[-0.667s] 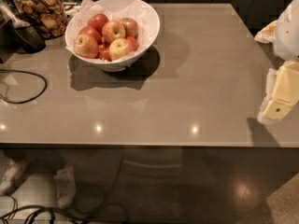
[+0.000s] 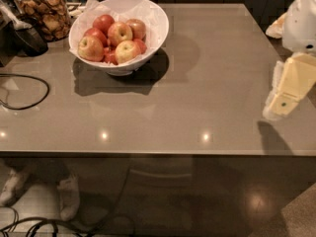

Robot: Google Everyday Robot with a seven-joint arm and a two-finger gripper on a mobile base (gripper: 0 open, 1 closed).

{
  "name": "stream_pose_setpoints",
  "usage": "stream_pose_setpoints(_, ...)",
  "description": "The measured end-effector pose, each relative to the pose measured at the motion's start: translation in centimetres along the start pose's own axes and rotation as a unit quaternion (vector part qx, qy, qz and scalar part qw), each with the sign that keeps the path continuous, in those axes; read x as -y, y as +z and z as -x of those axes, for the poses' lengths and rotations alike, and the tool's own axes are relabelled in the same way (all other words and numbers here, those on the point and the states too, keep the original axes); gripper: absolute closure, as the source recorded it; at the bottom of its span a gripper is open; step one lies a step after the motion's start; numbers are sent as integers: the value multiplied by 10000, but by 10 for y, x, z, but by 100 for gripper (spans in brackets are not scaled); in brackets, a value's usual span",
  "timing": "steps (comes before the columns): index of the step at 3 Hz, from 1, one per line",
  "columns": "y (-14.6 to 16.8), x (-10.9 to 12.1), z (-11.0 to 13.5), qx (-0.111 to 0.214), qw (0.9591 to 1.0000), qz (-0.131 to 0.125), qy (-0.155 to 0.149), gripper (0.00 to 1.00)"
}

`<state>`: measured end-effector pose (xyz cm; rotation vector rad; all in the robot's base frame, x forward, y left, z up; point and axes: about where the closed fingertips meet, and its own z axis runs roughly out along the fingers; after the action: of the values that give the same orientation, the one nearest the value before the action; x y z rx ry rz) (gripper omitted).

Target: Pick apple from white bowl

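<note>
Arm (image 2: 302,19) is in at the right edge, its white housing up top. The cream tool (image 2: 288,90) hangs below it, tilted down and leftward over the right side of the desk (image 2: 197,98). Open or closed? It's open. Over left of centre, well apart from the tool, the white bowl (image 2: 123,68) stands on the desk, lined with crinkled paper. The apple (image 2: 127,51) lies at its near side, touching other apples (image 2: 103,22). There's a snack jar (image 2: 44,11) just left of the bowl and a black cable (image 2: 47,88) looping nearer.
</note>
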<state>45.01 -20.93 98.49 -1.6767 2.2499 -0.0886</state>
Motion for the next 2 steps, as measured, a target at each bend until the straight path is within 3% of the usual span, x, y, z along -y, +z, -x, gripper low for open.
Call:
stream_pose_setpoints(1,16,35,26,-213,9992,142,322,0)
stream_pose_setpoints(2,16,38,30,-159,9994,77,308,0)
